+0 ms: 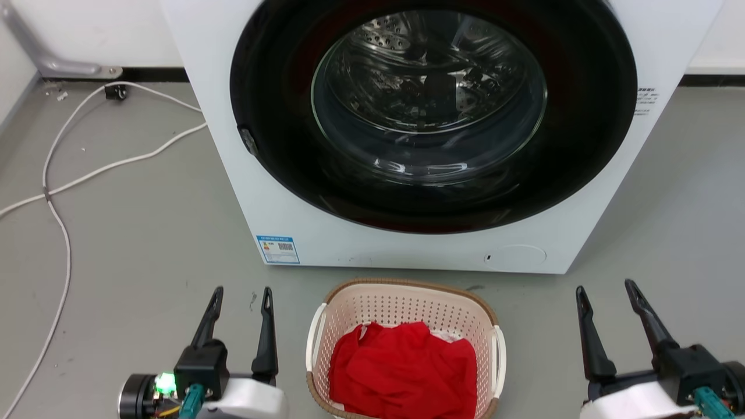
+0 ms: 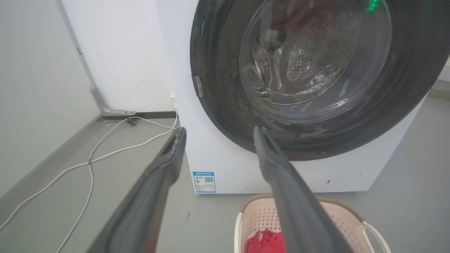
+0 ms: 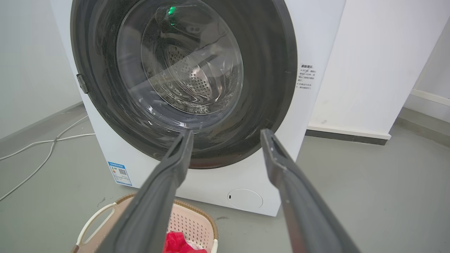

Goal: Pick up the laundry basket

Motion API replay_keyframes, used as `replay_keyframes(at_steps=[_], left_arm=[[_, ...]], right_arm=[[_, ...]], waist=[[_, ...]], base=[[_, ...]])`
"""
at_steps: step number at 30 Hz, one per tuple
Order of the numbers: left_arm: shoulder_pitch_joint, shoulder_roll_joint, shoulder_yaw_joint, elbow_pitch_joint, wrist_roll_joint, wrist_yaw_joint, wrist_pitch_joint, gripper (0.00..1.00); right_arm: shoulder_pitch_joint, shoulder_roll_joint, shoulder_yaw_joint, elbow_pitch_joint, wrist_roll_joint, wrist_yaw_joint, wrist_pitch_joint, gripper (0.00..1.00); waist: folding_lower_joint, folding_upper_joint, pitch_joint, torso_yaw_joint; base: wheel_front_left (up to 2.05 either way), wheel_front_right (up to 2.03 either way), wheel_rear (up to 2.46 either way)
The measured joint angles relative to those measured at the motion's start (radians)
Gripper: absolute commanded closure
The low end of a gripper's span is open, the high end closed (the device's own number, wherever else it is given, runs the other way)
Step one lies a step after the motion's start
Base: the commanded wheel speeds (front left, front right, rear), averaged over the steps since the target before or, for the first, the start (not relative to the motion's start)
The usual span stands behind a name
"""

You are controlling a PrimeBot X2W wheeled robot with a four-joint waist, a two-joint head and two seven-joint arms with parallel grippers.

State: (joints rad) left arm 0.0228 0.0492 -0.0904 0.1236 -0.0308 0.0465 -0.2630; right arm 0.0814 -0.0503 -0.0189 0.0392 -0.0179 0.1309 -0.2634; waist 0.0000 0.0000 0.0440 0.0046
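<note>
While the laundry basket [image 1: 401, 308] sits on the floor [image 1: 145, 244] between the two grippers, touching neither, left gripper [image 1: 243, 290] fingers apart and empty, right gripper [image 1: 604, 286] likewise spread, red cloth [image 1: 401, 366] in the basket, perhaps something white beneath it, washing machine [image 1: 407, 250] beyond the fingertips.
</note>
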Motion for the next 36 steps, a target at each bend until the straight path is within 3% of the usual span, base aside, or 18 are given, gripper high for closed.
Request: replay_keyframes(at_steps=[6,12,25,36], left_arm=[[-0.09,0.0,0.008,0.048,-0.029,-0.027,0.0,0.0],[-0.251,0.005,0.007,0.133,-0.014,-0.074,0.0,0.0],[-0.6,0.057,-0.026,0.503,0.021,-0.126,0.0,0.0],[-0.82,0.067,-0.087,0.891,0.026,-0.161,0.0,0.0]], right_arm=[[-0.08,0.0,0.002,0.016,-0.021,0.0,0.0,0.0],[-0.211,0.0,0.018,0.109,-0.064,0.0,0.0,0.0],[-0.528,0.0,0.063,0.51,-0.162,0.0,0.0,0.0],[-0.736,0.0,0.082,0.83,-0.193,0.0,0.0,0.0]], waist=[[0.0,0.0,0.053,0.001],[0.0001,0.0,0.144,0.005],[0.0003,-0.0001,0.415,-0.009],[0.0003,0.0,0.607,-0.032]], base=[[0.0,0.0,0.0],[0.0,0.0,0.0],[0.0,0.0,0.0],[0.0,0.0,0.0]])
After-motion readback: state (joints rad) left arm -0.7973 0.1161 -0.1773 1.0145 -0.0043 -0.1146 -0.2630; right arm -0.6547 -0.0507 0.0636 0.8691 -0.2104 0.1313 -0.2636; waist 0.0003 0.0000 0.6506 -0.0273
